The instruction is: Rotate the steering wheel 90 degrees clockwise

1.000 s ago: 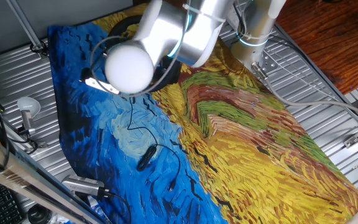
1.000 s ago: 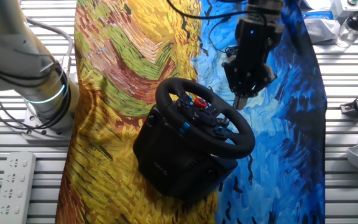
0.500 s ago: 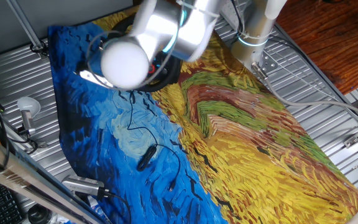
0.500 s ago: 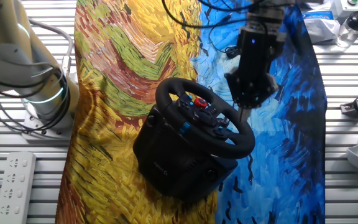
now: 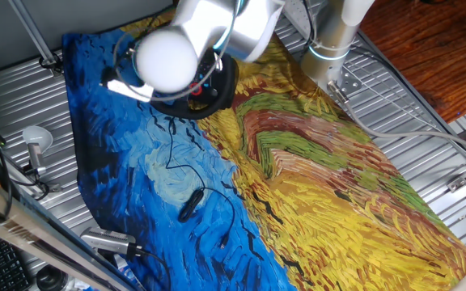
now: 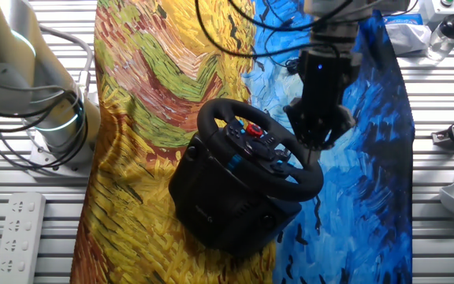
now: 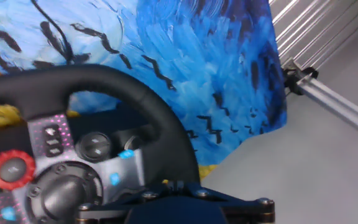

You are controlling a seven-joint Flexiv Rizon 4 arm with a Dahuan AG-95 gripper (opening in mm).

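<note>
- The wheel [image 6: 260, 150] sits centre frame on the counter [image 6: 172, 71], tilted on its base [image 6: 219, 201].
- Right of it, our hand [image 6: 314, 150] points down just beside the rim's right edge; it is clenched.
- We risk a glancing contact: fingers could slip off the rim, or push the base across the cloth.

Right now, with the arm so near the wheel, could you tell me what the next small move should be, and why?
Probably a short move so the closed fingers come beside the rim. In the other fixed view the tool hangs just above the right side of the steering wheel, apparently not yet gripping it, and the hand view shows the rim close below. The tool is closed.
</note>
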